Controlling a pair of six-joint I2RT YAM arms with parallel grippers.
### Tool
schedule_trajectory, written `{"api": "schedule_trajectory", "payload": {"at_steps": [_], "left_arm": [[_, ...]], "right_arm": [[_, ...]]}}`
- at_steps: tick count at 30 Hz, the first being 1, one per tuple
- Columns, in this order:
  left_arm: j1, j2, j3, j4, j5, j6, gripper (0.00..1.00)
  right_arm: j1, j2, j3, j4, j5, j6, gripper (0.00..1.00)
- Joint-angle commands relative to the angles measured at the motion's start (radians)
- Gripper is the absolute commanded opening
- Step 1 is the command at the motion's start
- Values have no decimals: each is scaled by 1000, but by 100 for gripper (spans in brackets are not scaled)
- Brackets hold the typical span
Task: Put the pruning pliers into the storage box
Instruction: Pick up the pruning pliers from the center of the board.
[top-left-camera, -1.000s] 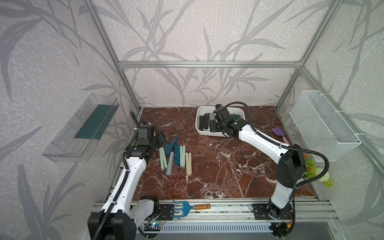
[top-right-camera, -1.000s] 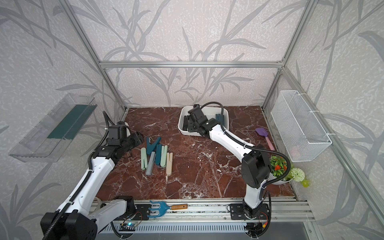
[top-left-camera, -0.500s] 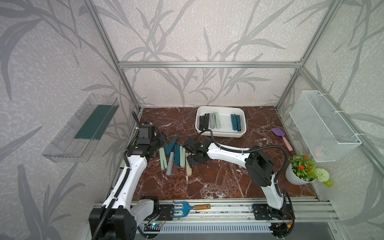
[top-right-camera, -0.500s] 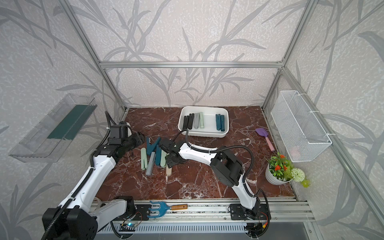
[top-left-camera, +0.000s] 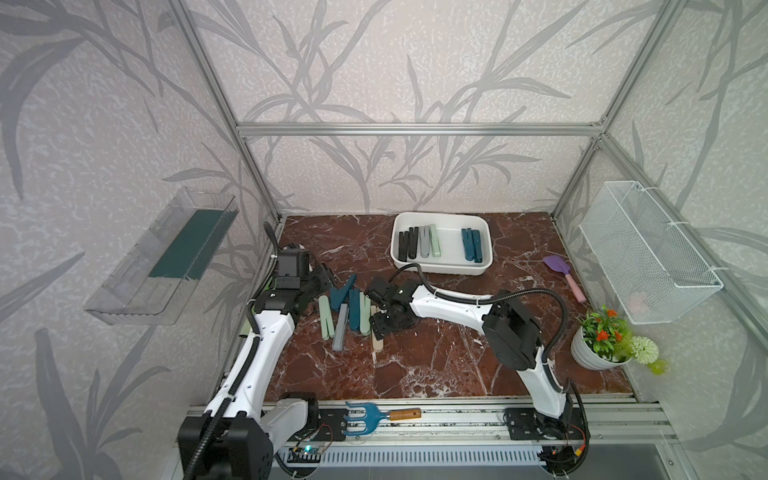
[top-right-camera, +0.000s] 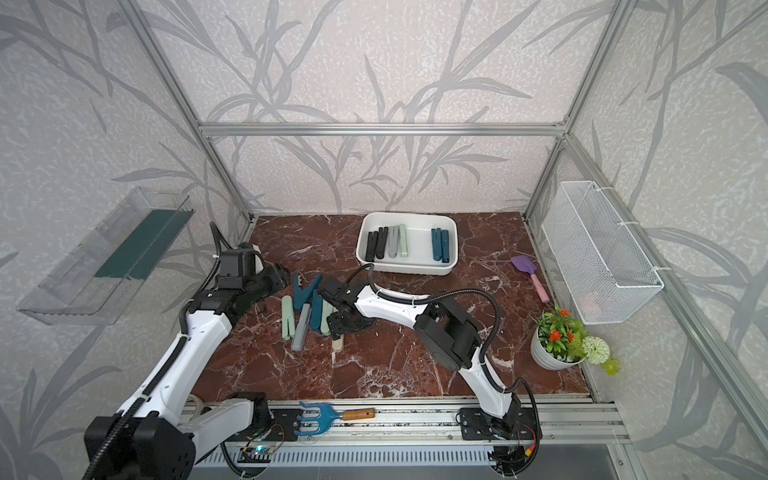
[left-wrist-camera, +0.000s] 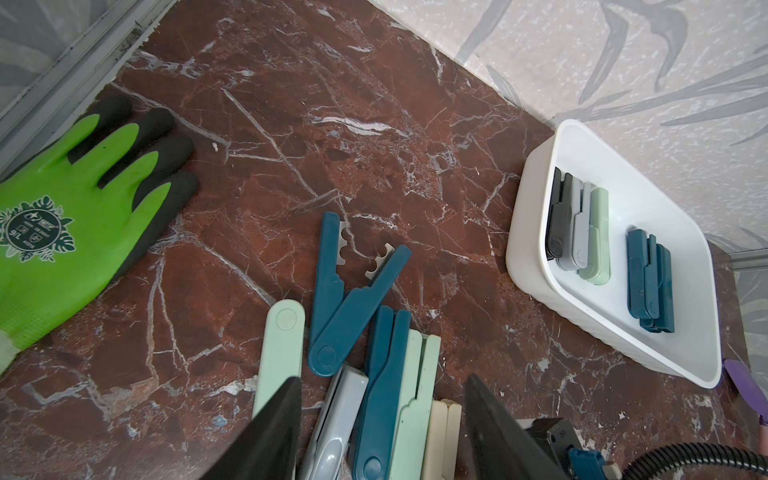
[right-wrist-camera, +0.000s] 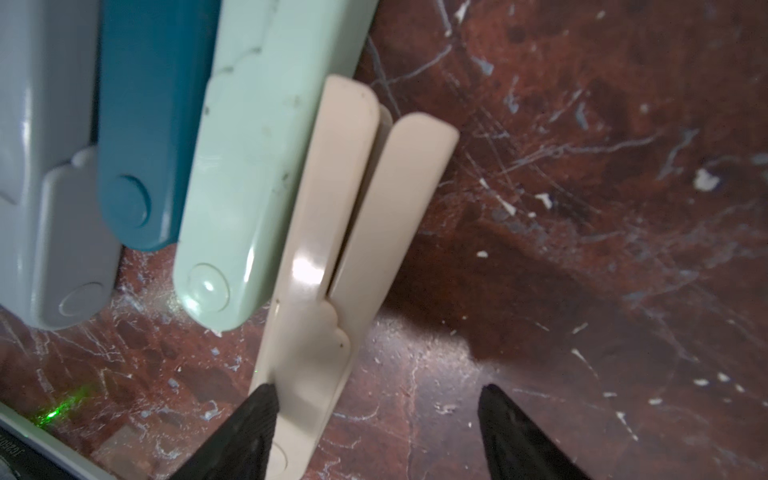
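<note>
Several pruning pliers (top-left-camera: 349, 307) (top-right-camera: 307, 316) lie in a loose pile on the marble table, left of centre: teal, mint, grey and beige. At the back stands the white storage box (top-left-camera: 440, 269) (top-right-camera: 407, 271) (left-wrist-camera: 536, 266), holding black, grey, mint and teal pliers (top-left-camera: 419, 243). My right gripper (top-left-camera: 384, 324) (right-wrist-camera: 376, 390) hangs low and open over the near end of the beige pliers (right-wrist-camera: 332, 270) (top-left-camera: 377, 344). One finger overlaps them and the other is over bare table. My left gripper (top-left-camera: 326, 276) (left-wrist-camera: 382, 378) stands open over the pile's far side, holding nothing.
A green work glove (left-wrist-camera: 70, 232) lies by the left wall. A blue hand rake (top-left-camera: 374, 415) rests on the front rail. A purple spatula (top-left-camera: 561, 270), a flower pot (top-left-camera: 598, 345) and a wire basket (top-left-camera: 648, 257) are at the right, and a clear bin (top-left-camera: 166, 257) hangs on the left wall.
My right arm swung from the storage box forward and left to the pile, and its jaws opened wider. The left arm has stayed where it was.
</note>
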Motion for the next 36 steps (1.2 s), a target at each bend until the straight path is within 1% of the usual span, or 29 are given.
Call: {"api": "schedule_trajectory", "payload": {"at_steps": [1, 10, 16, 20, 25, 29, 31, 36], "left_arm": [[4, -11, -7, 4, 3, -1, 62], [3, -1, 0, 7, 22, 2, 62], [3, 0, 3, 7, 26, 2, 63], [4, -3, 5, 5, 23, 5, 63], [4, 2, 6, 5, 24, 6, 63], [4, 0, 3, 9, 24, 5, 63], [4, 0, 3, 10, 24, 6, 63], [2, 5, 0, 18, 28, 0, 63]], "right_arm": [[33, 55, 27, -54, 47, -34, 76], [36, 65, 26, -55, 71, -36, 75], [37, 74, 26, -44, 78, -40, 71], [36, 65, 13, -30, 84, -37, 63], [36, 44, -9, 1, 76, -37, 46], [36, 24, -28, 14, 80, -34, 29], [33, 12, -37, 19, 83, -31, 24], [20, -37, -54, 18, 106, -31, 22]]}}
